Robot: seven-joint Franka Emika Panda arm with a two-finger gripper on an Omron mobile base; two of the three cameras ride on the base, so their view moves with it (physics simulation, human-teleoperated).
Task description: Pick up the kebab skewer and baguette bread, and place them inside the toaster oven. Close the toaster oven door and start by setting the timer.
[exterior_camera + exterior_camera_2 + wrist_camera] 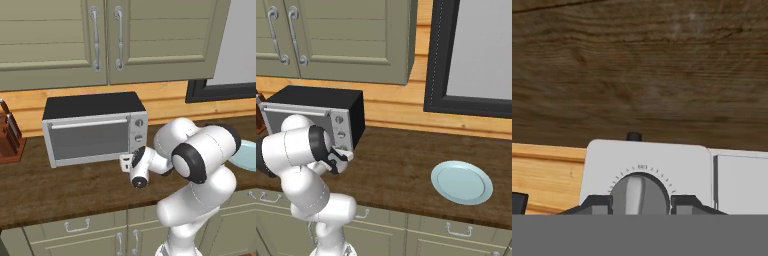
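A: Closest in, what has the gripper point(640, 202) got?

B: Its fingertips point(594, 204) are clamped on either side of a round knob point(639, 195) on the toaster oven point(95, 127), on the right-hand control panel. The hand view is rolled, so the counter point(637, 65) appears above the oven.

A: And the toaster oven door point(90, 140)?

B: Left of that knob, it stands upright and shut, bar handle point(89, 123) along its top. I can't make out the skewer or baguette through the glass.

A: So it's the timer step?

B: I'd judge so. Keep the wrist square to the panel and twist about the knob's own axis, without pulling outward.

A: Farther off?

B: A pale blue plate point(461, 182) lies well right of the oven, a knife block point(9, 137) to its left
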